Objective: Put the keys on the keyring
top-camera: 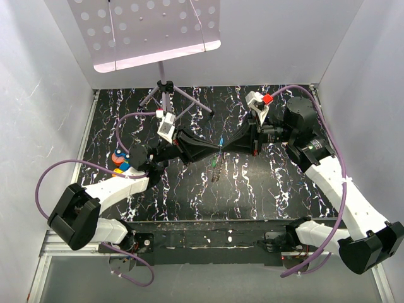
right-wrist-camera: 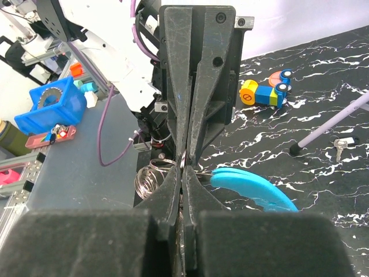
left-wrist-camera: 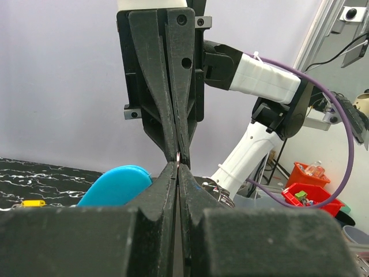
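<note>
the left gripper [left-wrist-camera: 177,173] is clenched on the wire loop [right-wrist-camera: 151,178] of the keyring [right-wrist-camera: 248,184] in mid-air, tip to tip with the right gripper [right-wrist-camera: 183,176], squeezed shut on what i cannot tell, so any uneven pull could twist the thin loop free, with one key [right-wrist-camera: 340,147] lying on the mat [right-wrist-camera: 323,86].

Blue curved keyring [right-wrist-camera: 253,187] with coiled metal loop [right-wrist-camera: 151,176] aloft between jaws; grey key [right-wrist-camera: 339,148] flat on mat [right-wrist-camera: 323,86]

— Where do the fingertips meet?
— Mid-frame, tip to tip: right gripper [left-wrist-camera: 176,151] on the right, left gripper [left-wrist-camera: 177,173] on the left, both clamped tight.
— The keyring [left-wrist-camera: 115,184]?
— Pinched by the left; its blue band pokes out toward the back.
</note>
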Available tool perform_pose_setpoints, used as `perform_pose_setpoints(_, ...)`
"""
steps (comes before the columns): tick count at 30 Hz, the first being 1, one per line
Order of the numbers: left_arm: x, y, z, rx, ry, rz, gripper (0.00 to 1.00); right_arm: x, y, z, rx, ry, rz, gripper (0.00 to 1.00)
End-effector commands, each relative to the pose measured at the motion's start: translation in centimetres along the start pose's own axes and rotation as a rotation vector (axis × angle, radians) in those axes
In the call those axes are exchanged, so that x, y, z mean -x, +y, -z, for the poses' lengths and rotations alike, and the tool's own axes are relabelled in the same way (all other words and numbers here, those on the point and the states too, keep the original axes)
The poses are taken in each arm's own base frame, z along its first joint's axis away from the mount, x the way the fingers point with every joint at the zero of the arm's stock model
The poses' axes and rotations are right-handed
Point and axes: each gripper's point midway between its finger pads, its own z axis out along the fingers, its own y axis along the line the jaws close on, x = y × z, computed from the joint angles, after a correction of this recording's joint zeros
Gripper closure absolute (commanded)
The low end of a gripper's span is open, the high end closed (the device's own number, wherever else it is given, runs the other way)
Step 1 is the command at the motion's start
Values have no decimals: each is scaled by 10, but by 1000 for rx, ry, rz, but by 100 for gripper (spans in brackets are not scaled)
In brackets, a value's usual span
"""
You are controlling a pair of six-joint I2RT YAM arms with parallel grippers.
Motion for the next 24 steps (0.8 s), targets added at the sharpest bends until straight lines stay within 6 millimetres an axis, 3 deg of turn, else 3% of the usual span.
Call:
perform_pose_setpoints(1,26,-23,-5,-94,-74,-97,100,1,11,0,48,6,40,99)
perform_pose_setpoints(2,25,-23,-5,-96,-66,-90,100,0,12,1,48,13,50,99)
perform_pose_setpoints(3,24,-25,-4,-99,-58,-83,94,-4,12,2,49,25,54,99)
perform_pose_setpoints(4,24,-25,-3,-100,-43,-69,82,-7,13,3,48,35,62,99)
perform_pose_setpoints(9,19,-22,20,-75,72,40,42,-36,17,13,50,129,118,99)
perform_pose_setpoints(13,-2,-19,37,-53,276,98,18,-59,17,18,65,200,160,99)
perform_pose_setpoints(18,-25,4,50,62,487,90,15,-88,14,25,87,330,200,99)
perform_pose_setpoints(24,-35,19,50,83,552,42,27,-97,1,24,88,411,120,99)
